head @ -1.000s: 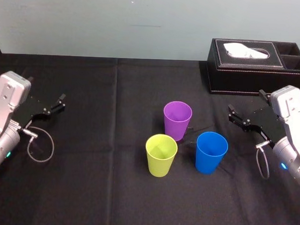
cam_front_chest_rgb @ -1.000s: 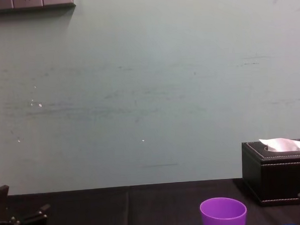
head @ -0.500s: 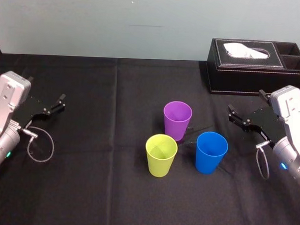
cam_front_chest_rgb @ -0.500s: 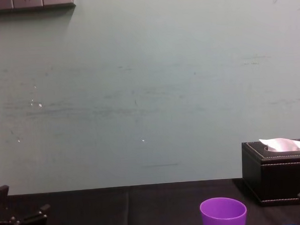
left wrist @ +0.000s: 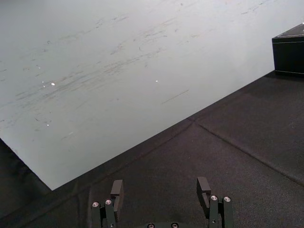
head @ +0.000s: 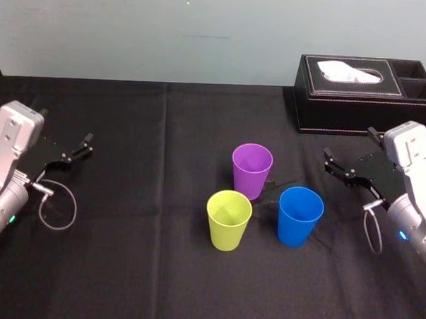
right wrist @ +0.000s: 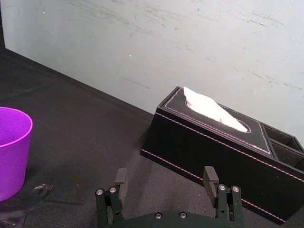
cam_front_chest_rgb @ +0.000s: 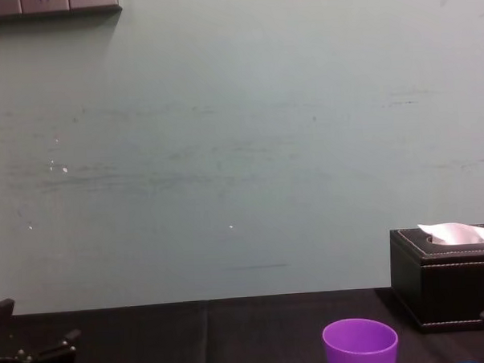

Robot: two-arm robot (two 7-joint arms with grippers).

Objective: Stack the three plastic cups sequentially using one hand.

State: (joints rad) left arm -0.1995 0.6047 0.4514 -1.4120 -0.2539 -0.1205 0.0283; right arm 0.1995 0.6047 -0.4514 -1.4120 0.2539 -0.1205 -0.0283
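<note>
Three plastic cups stand upright and apart on the black tablecloth: a purple cup (head: 251,170) at the back, a yellow-green cup (head: 229,219) in front to its left, and a blue cup (head: 299,215) in front to its right. My right gripper (head: 330,162) hovers open and empty to the right of the blue cup, pointing toward the back wall. In the right wrist view its fingers (right wrist: 210,176) stand wide apart, with the purple cup (right wrist: 12,152) off to one side. My left gripper (head: 83,147) rests open at the far left, its fingers (left wrist: 116,189) spread over bare cloth.
A black tissue box (head: 364,95) stands at the back right, behind my right gripper. The black cloth (head: 137,269) stretches bare between the left arm and the cups. A pale wall (cam_front_chest_rgb: 241,149) runs along the table's back edge.
</note>
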